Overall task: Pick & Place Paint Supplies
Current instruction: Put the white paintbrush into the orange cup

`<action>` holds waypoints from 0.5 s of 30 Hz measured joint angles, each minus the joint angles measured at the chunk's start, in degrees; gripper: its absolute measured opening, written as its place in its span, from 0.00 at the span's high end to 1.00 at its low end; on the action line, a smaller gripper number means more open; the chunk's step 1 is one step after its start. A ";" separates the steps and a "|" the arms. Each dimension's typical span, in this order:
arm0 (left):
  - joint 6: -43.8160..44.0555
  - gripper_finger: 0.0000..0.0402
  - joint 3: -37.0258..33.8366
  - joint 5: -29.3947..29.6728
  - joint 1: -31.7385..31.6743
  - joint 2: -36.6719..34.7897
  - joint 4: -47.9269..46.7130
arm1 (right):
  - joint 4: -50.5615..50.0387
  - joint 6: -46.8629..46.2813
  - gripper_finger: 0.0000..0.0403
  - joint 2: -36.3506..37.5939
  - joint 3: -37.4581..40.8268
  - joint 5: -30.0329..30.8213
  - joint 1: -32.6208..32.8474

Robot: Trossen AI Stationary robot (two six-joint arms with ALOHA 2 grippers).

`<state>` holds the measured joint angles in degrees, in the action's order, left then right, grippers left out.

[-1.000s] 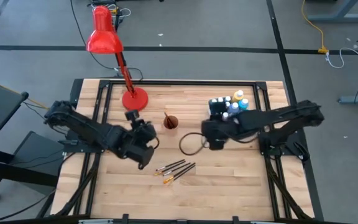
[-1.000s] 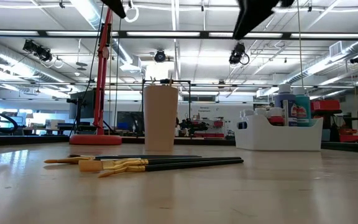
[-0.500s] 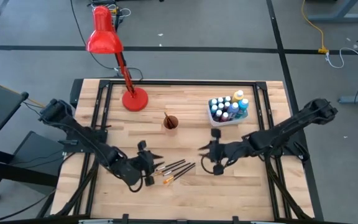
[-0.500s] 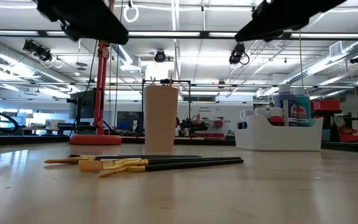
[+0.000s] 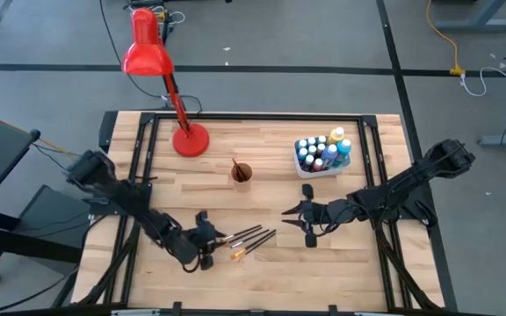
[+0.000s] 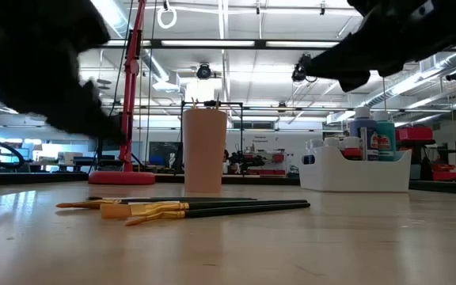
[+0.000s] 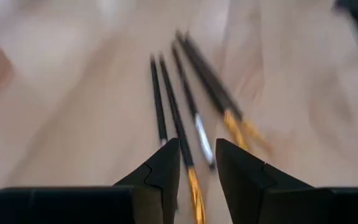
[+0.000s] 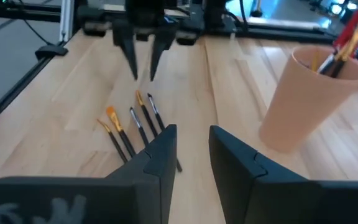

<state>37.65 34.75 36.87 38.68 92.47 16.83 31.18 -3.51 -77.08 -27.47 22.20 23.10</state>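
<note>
Several dark-handled paintbrushes [image 5: 249,239] [image 6: 196,208] with orange-yellow ends lie flat, side by side, on the wooden table. My left gripper [image 5: 213,242] [image 7: 197,146] hovers open and narrow just over their orange ends, touching nothing. It also shows across the table in the right wrist view [image 8: 143,70]. My right gripper [image 5: 290,219] [image 8: 192,134] is open, off the brushes' handle ends on the table's right side. The paint bottles [image 5: 321,151] [image 6: 374,138] stand in the white tub [image 5: 300,168].
An orange cup [image 5: 241,173] [image 8: 309,99] holding brushes stands beyond the loose brushes. The white tub [image 6: 355,170] sits toward the far right. A red lamp's base [image 5: 190,139] [image 6: 125,178] stands at the far left. Bare wood lies along the near edge.
My left gripper has swung from beside the lamp base toward the near edge and come down over the brushes' orange ends. My right gripper has moved from next to the tub toward the near edge and lower. The brushes have stayed where they were.
</note>
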 joint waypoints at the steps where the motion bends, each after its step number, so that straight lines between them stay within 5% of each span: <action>1: 0.76 0.72 0.50 -0.52 0.07 1.81 -0.14 | 0.04 -0.74 0.76 0.00 0.29 0.37 -0.01; 15: 1.11 0.72 1.72 3.38 2.21 7.30 -5.33 | 1.47 -1.84 0.76 0.00 0.55 0.83 -0.03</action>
<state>38.76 36.47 40.25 40.88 99.77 11.50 32.65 -5.34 -77.08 -26.92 23.03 23.07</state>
